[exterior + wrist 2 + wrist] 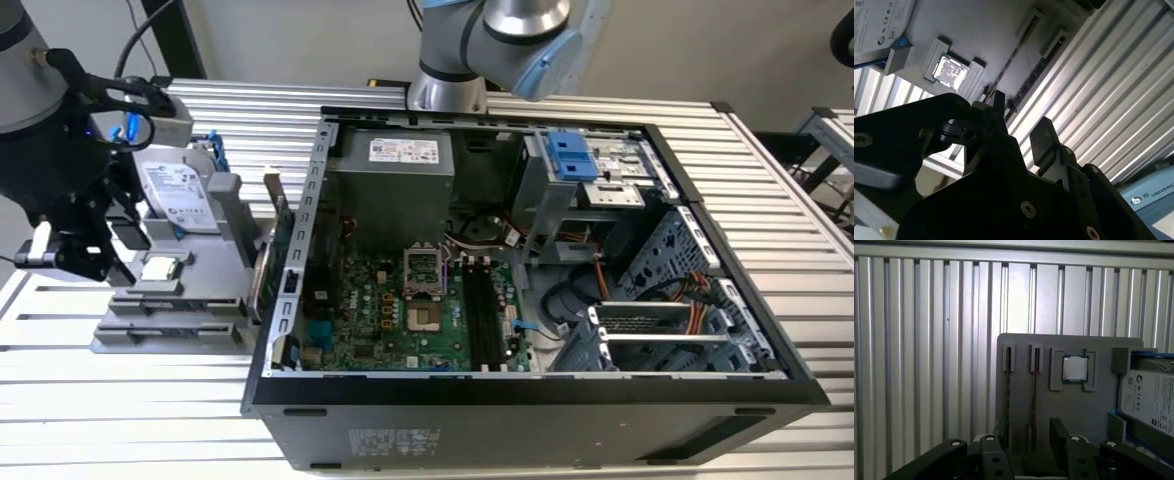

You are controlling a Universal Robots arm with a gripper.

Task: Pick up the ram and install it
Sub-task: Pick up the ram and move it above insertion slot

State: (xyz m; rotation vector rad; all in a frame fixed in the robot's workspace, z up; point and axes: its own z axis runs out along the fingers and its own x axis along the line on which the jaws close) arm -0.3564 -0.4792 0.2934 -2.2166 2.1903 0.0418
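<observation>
The pick-up step was in hand, and nothing had been grasped yet. The black two-fingered gripper (pixel 1029 434) hung over the flat grey parts holder (pixel 1074 410) at the exterior view's left, well apart from the open black computer case (pixel 534 395). Its fingers (pixel 1059 432) stood apart with only air between them.

The ram (pixel 1035 390), a thin, long, narrow stick seen edge-on, stood in one of two parallel slots in the holder. A second thin strip (pixel 1008 390) stood in the slot just beside it. In the first wrist view both ran toward the gap between the fingers, and I could not tell which one the gripper was set for.

As I judged it, the next move called for centring the gap over a single stick, with the pads square to its flat faces, and a lift straight out along the slot walls.

Room was tight between the two slots, where one finger would have to pass. The small square silver chip (pixel 1075 368) sat in its recess near the ram, with the silver hard drive in a blue frame (pixel 1149 400) beyond it. On the holder's other side, the ribbed metal table (pixel 929 365) offered open room. The long black slots (pixel 483 315) on the green motherboard (pixel 374 310) lay deep inside the case walls, so the approach there looked confined.
</observation>
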